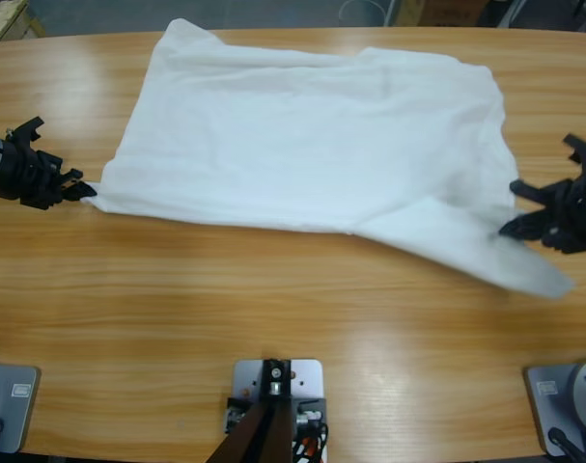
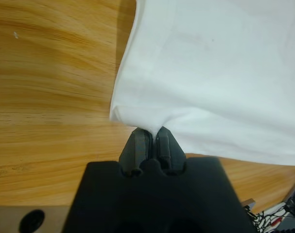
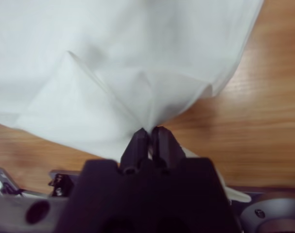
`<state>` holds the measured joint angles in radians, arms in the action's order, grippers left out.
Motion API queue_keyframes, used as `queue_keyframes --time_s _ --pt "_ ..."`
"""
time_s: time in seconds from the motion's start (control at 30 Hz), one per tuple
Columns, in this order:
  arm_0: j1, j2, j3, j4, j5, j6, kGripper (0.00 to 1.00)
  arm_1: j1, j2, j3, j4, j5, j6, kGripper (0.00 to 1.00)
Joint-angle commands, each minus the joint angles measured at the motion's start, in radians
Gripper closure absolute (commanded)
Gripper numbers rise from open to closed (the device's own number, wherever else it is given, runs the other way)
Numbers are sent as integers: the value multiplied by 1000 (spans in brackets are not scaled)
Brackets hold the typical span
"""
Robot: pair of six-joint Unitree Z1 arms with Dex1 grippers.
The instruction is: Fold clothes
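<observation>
White T-shirt spread on the table between both arms, left gripper pinching its near-left corner, right gripper clamped on its right-side fold.

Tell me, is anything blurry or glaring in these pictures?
High view: ceiling light glares in pale streaks on the wooden table; the T-shirt lies nearly shadowless. Left wrist view: sharp, the shirt casting a narrow shadow along its edge by the left claw. Right wrist view: soft overall, blurriest away from the right claw.
</observation>
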<state>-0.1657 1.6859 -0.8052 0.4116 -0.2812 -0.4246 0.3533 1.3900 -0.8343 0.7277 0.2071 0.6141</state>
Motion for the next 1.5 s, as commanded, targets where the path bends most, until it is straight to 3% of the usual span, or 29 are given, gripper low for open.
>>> queue_keyframes --time_s 0.03,0.33,0.6,1.5 --pt "21 7 -9 -6 -19 19 1000 -24 39 -96 40 -17 -75 1000" --pt "44 -7 -155 102 -48 48 1000 -99 131 -186 84 -12 -177 1000" --pt "43 113 -353 239 -111 97 1000 -116 230 -243 79 -11 -225 1000" --pt "60 313 -440 247 -105 107 1000 -188 449 -401 70 -17 -323 1000"
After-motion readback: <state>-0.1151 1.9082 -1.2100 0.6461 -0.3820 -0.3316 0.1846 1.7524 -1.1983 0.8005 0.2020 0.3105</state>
